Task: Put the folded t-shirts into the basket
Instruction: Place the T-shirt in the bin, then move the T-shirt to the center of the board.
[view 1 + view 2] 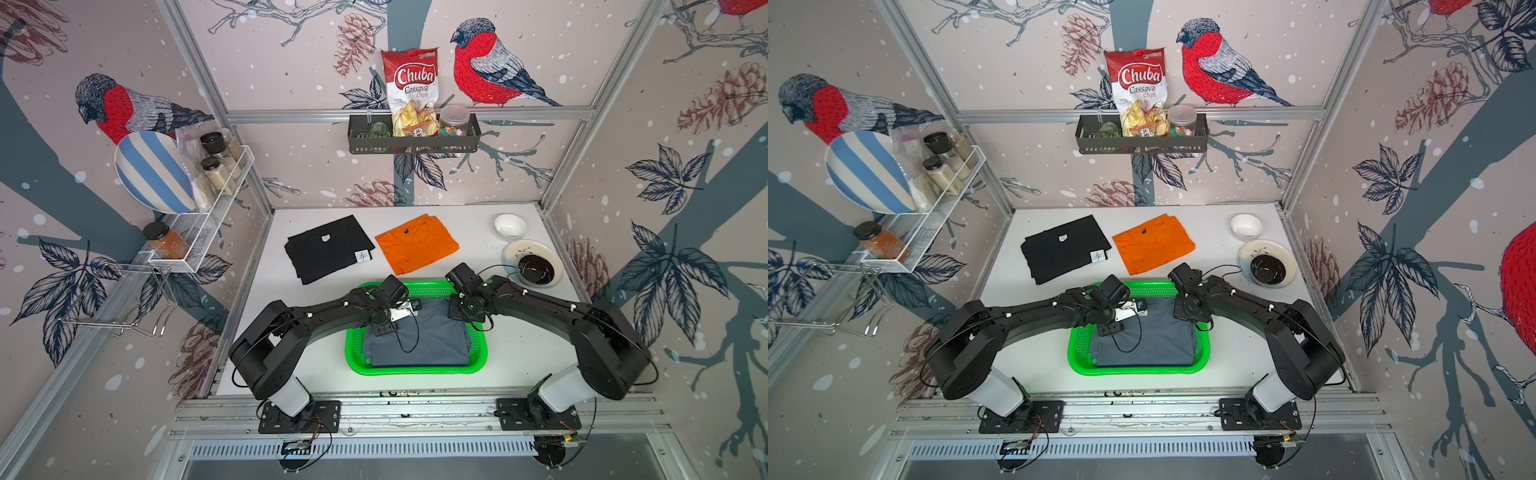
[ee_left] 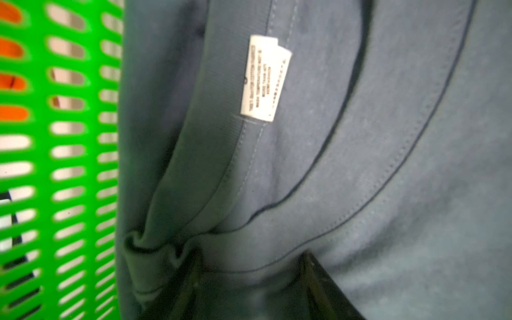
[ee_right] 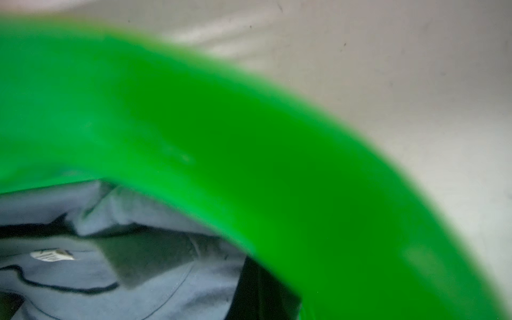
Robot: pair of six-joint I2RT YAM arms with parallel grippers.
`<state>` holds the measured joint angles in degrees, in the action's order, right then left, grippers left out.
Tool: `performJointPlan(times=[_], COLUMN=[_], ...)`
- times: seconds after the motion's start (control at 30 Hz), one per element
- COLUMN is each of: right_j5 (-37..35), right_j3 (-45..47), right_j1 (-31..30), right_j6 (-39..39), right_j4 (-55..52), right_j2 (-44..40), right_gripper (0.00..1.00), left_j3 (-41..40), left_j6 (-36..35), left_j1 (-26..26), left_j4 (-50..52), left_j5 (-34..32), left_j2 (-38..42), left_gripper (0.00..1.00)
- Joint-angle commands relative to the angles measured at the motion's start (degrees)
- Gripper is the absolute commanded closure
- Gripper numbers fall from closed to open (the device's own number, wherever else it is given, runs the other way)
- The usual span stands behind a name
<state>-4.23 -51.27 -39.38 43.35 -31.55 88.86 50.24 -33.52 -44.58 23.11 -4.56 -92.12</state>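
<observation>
Low in both top views, the two arm bases sit on the aluminium rail. Both arms lean forward and inward to meet over the green basket (image 1: 415,369), elbows out and wrists bent down. The wrists cover the basket's far corners and the far edge of the slate grey t-shirt (image 1: 432,338) lying flat inside it, so neither set of fingertips shows from above. The shirt fills nearly the whole basket. A thin strip of perforated floor shows along its left side, and its right edge lies close against the wall.

The left wrist camera shows the left gripper (image 2: 253,284) with its dark fingers partly apart and the shirt's collar edge between them. Whether they press the cloth cannot be told. A white care label (image 2: 266,79) lies inside the collar, and the slotted wall stands just beside the cloth.

The right gripper (image 1: 464,311) is closed. Its wrist view is mostly blurred green rim, and I cannot tell whether any cloth is caught.

Bare white table (image 1: 523,345) lies open on both sides of the basket. Above centre, the orange t-shirt (image 1: 417,245) lies near the far rim. The black t-shirt (image 1: 328,247) with its white paper tag (image 1: 363,256) lies left of it, apart. At the right are a small white bowl (image 1: 510,225) and a plate (image 1: 512,253) carrying a dark bowl.
</observation>
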Motion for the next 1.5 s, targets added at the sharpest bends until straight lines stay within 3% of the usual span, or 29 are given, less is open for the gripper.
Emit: performJointPlan(times=[0.0, 0.13, 0.27, 0.3, 0.5, 0.73, 0.9, 1.03, 1.23, 1.47], right_j5=[-2.2, -3.0, -3.3, -3.5, -4.1, -5.0, -4.6, -5.3, -2.2, 1.5], right_j3=[1.0, -2.1, -4.3, -4.6, -9.1, -13.6, -15.6, -19.2, -29.2, -41.7], right_j1=[-1.0, -5.2, -7.0, -6.9, -6.1, -6.2, -0.8, 3.5, 9.8, 14.6], right_j6=[-1.2, -4.7, -5.3, -5.2, -7.6, -10.9, -10.2, -12.0, -15.0, -12.3], right_j4=[-0.7, -2.3, -2.5, -2.7, -5.0, -3.9, 0.7, 4.1, 5.4, 5.3], right_j2=[1.6, 4.5, 3.5, 2.8, -3.0, -6.5, -5.9, -1.1, 12.1, 28.2], right_gripper=[0.93, 0.85, 0.83, 0.82, 0.77, 0.73, 0.53, 0.46, 0.39, 0.46], left_j3=[-1.9, -2.6, -2.1, -1.8, 4.5, 15.8, 20.3, 19.7, 16.9, 13.6], left_j6=[-1.3, -0.6, 0.9, 1.3, 3.8, 3.8, 7.9, 12.4, 15.2, 17.9], left_j1=[0.2, 0.3, 0.7, 1.2, 5.7, 13.7, 20.2, 25.0, 30.4, 33.9], left_j4=[8.8, 12.4, 17.3, 18.3, 24.9, 33.7, 31.8, 26.4, 23.5, 20.0], left_j5=[1.5, 3.3, 6.5, 7.8, 14.1, 18.5, 18.5, 13.3, 14.0, 12.5], left_j2=[-0.4, 0.8, 2.8, 3.7, 11.4, 13.9, 15.0, 14.9, 14.4, 15.0], left_gripper=[0.4, 0.31, 0.04, 0.01, 0.01, 0.01, 0.01, 0.01, 0.01, 0.01])
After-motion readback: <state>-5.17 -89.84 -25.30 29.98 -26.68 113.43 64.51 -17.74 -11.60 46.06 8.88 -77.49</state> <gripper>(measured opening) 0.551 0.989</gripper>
